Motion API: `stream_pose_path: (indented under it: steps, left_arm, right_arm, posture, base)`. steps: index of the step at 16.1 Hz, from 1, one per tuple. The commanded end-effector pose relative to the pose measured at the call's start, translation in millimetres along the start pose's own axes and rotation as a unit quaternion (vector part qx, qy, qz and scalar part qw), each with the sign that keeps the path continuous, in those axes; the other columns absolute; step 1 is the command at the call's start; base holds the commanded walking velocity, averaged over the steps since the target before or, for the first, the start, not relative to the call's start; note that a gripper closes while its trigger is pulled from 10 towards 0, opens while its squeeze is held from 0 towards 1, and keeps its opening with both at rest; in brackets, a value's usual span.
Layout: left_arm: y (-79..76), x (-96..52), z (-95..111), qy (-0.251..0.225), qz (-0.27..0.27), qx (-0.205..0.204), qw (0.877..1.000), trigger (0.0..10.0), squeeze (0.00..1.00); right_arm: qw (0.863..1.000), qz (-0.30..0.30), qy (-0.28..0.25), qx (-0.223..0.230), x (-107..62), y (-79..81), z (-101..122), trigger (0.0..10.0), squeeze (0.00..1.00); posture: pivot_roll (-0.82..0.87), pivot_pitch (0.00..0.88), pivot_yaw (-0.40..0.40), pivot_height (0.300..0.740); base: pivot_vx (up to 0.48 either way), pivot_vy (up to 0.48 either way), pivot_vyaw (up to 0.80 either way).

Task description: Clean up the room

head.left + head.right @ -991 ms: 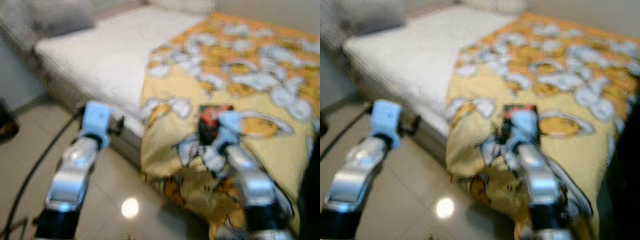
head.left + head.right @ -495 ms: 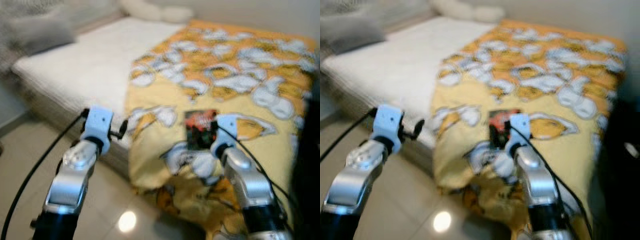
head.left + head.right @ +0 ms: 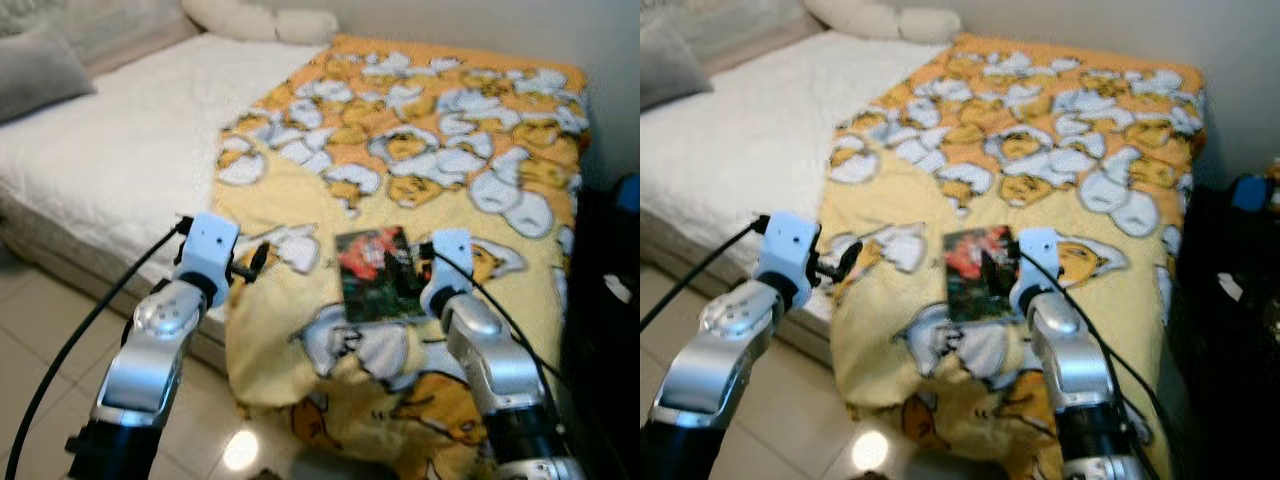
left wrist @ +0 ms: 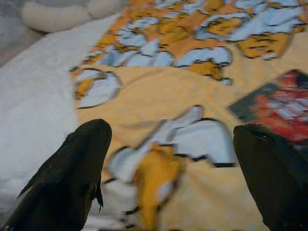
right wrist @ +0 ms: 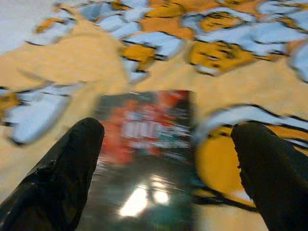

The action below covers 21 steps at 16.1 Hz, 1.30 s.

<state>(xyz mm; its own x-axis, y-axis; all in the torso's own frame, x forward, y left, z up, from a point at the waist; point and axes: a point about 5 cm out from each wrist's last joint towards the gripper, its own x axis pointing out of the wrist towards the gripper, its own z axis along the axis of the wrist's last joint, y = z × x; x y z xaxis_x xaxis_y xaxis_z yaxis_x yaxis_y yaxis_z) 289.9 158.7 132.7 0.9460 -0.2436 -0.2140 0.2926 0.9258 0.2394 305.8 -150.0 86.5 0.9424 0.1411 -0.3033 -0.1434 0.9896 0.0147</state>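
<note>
A dark book with a red cover picture lies flat on the yellow cartoon-print blanket near the bed's foot. My right gripper hovers at the book's near right corner. In the right wrist view it is open, and the book lies between and just beyond its two black fingers. My left gripper is held over the blanket's left edge, open, with nothing between its fingers. The book's corner shows off to one side of it.
The blanket covers the right half of a white mattress. White pillows and a grey pillow lie at the head. A black piece of furniture stands tight against the bed's right side. Tiled floor lies at lower left.
The whole picture has shifted and sharpened: the camera has swung and the bed now sits more squarely ahead. Both arms have moved too, the right one still by the book.
</note>
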Motion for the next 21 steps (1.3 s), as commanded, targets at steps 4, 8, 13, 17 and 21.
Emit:
stream_pose_path:
  steps: [4, 8, 13, 17, 21]
  left_arm:
    - [-0.2, 0.3, 5, -0.009, -0.004, 0.006, 1.000, 10.0, 0.92]
    - [-8.8, -9.8, 6, -0.016, -0.040, 0.003, 0.999, 10.0, 0.90]
    - [-20.7, -18.7, -9, -0.006, -0.090, -0.024, 0.996, 10.0, 0.91]
    - [-29.0, -14.5, -7, -0.009, -0.148, -0.014, 0.989, 10.0, 0.91]
    - [-42.8, -23.5, -3, 0.002, -0.263, -0.008, 0.965, 10.0, 0.91]
  right_arm:
    - [1.000, -0.004, -0.012, -0.003, 1.0, -5.7, 8, 10.0, 0.00]
    - [1.000, -0.009, -0.015, 0.014, -5.6, -12.3, 6, 10.0, 0.00]
    - [0.998, -0.011, -0.006, 0.059, -8.5, -22.4, -10, 10.0, 1.00]
    - [0.996, 0.014, 0.018, 0.086, 5.2, -25.7, -18, 10.0, 1.00]
    - [0.984, 0.055, 0.081, 0.152, 29.5, -29.0, -30, 10.0, 1.00]
  posture:
    - [0.00, 0.000, 0.047, 0.740]
    - [-0.01, 0.000, 0.058, 0.740]
    - [-0.05, 0.000, 0.083, 0.740]
    - [-0.05, 0.000, 0.083, 0.740]
    - [-0.02, 0.000, 0.089, 0.740]
  base:
    - [0.293, 0.000, 0.00]
    - [0.000, 0.000, 0.00]
    - [0.000, 0.000, 0.00]
    - [0.000, 0.000, 0.00]
    - [0.000, 0.000, 0.00]
